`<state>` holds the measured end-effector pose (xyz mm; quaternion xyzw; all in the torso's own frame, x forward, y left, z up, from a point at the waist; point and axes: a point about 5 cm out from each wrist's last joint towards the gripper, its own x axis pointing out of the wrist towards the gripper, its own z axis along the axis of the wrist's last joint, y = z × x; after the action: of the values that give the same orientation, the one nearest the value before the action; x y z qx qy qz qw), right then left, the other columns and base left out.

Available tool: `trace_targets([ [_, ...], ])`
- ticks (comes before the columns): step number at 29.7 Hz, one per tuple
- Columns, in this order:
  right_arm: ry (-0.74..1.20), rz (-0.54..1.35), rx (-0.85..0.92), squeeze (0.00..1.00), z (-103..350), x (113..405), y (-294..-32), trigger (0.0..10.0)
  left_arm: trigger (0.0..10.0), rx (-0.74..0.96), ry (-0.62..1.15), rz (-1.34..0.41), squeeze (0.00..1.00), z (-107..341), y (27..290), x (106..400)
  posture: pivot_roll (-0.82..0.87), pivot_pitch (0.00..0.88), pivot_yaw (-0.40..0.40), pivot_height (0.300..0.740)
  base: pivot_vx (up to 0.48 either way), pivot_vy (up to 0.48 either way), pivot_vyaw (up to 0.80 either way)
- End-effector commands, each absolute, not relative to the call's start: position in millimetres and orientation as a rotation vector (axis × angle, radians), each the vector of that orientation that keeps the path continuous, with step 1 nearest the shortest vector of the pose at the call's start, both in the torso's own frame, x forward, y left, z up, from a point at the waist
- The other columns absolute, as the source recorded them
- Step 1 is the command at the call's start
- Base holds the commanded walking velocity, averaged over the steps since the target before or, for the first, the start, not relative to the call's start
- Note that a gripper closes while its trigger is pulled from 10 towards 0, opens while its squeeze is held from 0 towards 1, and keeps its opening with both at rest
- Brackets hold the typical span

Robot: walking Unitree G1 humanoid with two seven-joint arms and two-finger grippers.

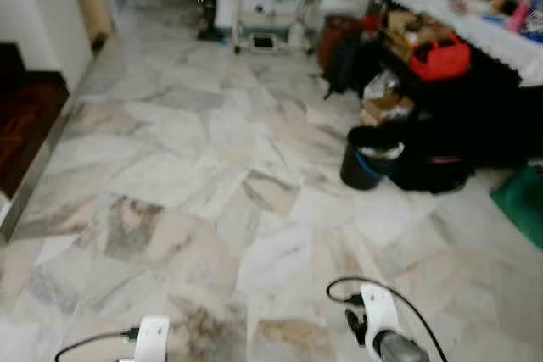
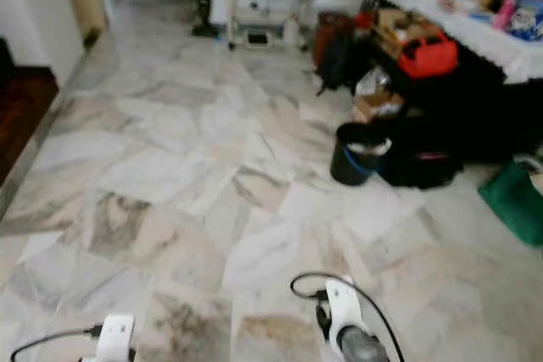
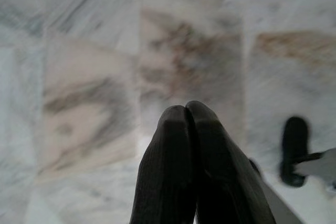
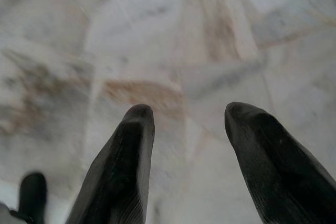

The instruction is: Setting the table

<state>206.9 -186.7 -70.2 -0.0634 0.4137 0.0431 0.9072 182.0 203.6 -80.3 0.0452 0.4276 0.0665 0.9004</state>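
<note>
Both arms hang low over a marble floor (image 1: 212,175). My left arm (image 1: 151,338) and right arm (image 1: 382,328) show at the bottom edge of the eye views. In the left wrist view my left gripper (image 3: 188,109) is shut, its two black fingers pressed together with nothing between them. In the right wrist view my right gripper (image 4: 189,114) is open, its fingers (image 4: 134,145) spread wide above bare floor. A table with a white lace cloth (image 1: 475,27) stands at the far right, holding colourful items that are too blurred to name.
Under and beside the table lie a red bag (image 1: 439,57), dark bags (image 1: 352,61) and a black bucket (image 1: 366,157). A green bag (image 1: 522,201) sits at the right edge. A white shelf unit (image 1: 267,6) stands at the back. A step with dark wood floor (image 1: 25,116) runs along the left.
</note>
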Motion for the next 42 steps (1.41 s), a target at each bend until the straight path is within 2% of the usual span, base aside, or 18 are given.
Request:
trace_targets([
  [1, 0.835, 0.091, -0.13, 0.0, -66.7, 213.3, -185.0, 10.0, 10.0, 0.09, 0.895, 0.128, 0.0, -82.2, 200.5, 179.2, 0.03, 0.0, -0.068, 0.719, 0.0, 0.0, -0.67],
  [16, 0.836, 0.087, -0.121, 0.0, -66.3, 214.7, -183.6, 10.0, 10.0, 0.088, 0.888, 0.122, 0.0, -81.1, 197.2, 182.6, 0.02, 0.0, -0.072, 0.719, 0.0, 0.0, -0.67],
  [21, 0.834, 0.087, -0.121, 0.0, -65.8, 215.5, -183.4, 10.0, 10.0, 0.094, 0.889, 0.12, 0.0, -81.3, 196.3, 182.6, 0.02, 0.0, -0.077, 0.719, 0.0, -0.442, -0.67],
  [42, 0.832, 0.1, -0.132, 0.0, -64.3, 218.3, -183.6, 10.0, 10.0, 0.056, 0.881, 0.141, 0.0, -82.3, 193.1, 180.9, 0.03, 0.0, -0.092, 0.719, 0.0, 0.0, -0.67],
])
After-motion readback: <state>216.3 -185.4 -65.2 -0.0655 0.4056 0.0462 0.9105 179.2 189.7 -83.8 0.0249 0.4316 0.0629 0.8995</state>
